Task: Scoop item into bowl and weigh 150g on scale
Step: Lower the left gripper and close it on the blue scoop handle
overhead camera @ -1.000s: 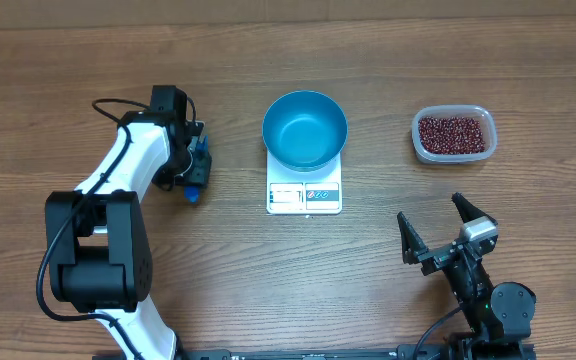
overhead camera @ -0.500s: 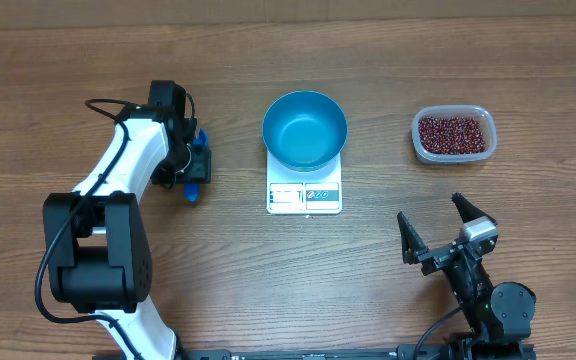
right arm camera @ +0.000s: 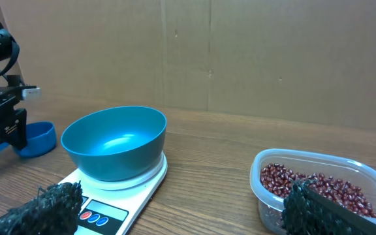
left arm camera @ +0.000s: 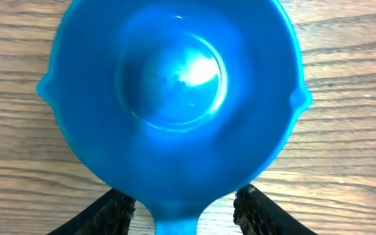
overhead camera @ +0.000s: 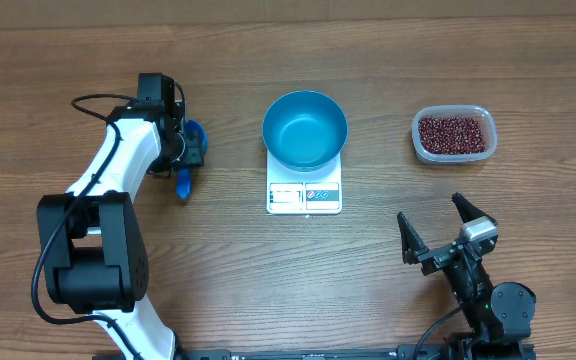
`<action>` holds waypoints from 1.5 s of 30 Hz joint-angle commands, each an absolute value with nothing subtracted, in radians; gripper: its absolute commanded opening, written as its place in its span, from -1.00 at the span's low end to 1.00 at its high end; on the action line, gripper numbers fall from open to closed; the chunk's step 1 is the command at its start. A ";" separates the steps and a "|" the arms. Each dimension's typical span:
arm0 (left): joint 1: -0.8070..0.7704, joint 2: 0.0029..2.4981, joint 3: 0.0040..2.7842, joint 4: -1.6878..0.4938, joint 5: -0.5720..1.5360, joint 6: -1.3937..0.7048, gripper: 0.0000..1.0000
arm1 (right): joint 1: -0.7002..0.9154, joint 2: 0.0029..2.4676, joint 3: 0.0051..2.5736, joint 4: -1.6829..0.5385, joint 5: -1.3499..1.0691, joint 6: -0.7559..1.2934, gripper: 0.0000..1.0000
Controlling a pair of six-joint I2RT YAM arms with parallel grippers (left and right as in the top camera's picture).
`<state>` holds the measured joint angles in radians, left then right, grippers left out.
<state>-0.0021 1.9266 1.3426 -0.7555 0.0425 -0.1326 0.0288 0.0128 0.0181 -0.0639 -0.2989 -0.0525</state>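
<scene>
Both stand open: my left gripper (left arm camera: 185, 207) loosely straddles the scoop (left arm camera: 175, 98), my right gripper (overhead camera: 436, 230) gapes near the table's (overhead camera: 268, 285) front edge.

No text is legible anywhere, not even on the scale (overhead camera: 304, 196).

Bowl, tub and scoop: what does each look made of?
Bowl: smooth blue with a soft sheen; plastic or coated metal, hard to tell. Tub: clear plastic, since the beans show through its wall. Scoop: glossy blue, probably moulded plastic, given the bright highlight and small side lips.
</scene>
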 commanded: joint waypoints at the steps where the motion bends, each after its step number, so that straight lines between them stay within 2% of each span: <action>1: -0.006 1.894 1.359 -0.757 0.086 -0.146 0.07 | 0.037 0.003 0.008 -0.059 -0.290 -0.054 1.00; 5: -0.007 1.894 1.359 -0.762 0.087 -0.147 -0.14 | 0.037 0.003 0.008 -0.059 -0.290 -0.054 1.00; 13: -0.007 1.894 1.359 -0.746 0.087 -0.147 -0.18 | 0.037 0.003 0.008 -0.059 -0.290 -0.054 1.00; 24: -0.007 1.898 1.358 -0.738 0.088 -0.166 -0.34 | 0.037 0.003 0.008 -0.059 -0.290 -0.054 1.00; 38: -0.008 1.898 1.356 -0.740 0.125 -0.181 -0.27 | 0.037 0.003 0.008 -0.059 -0.289 -0.054 1.00; 40: -0.015 1.898 1.349 -0.747 0.123 -0.180 -0.17 | 0.037 0.003 0.008 -0.059 -0.290 -0.054 1.00; 45: -0.021 1.898 1.343 -0.735 0.121 -0.181 -0.14 | 0.037 0.003 0.008 -0.059 -0.290 -0.054 1.00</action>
<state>-0.0120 1.9266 1.3422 -0.7425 0.1097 -0.1635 0.0288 0.0128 0.0181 -0.0643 -0.2989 -0.0528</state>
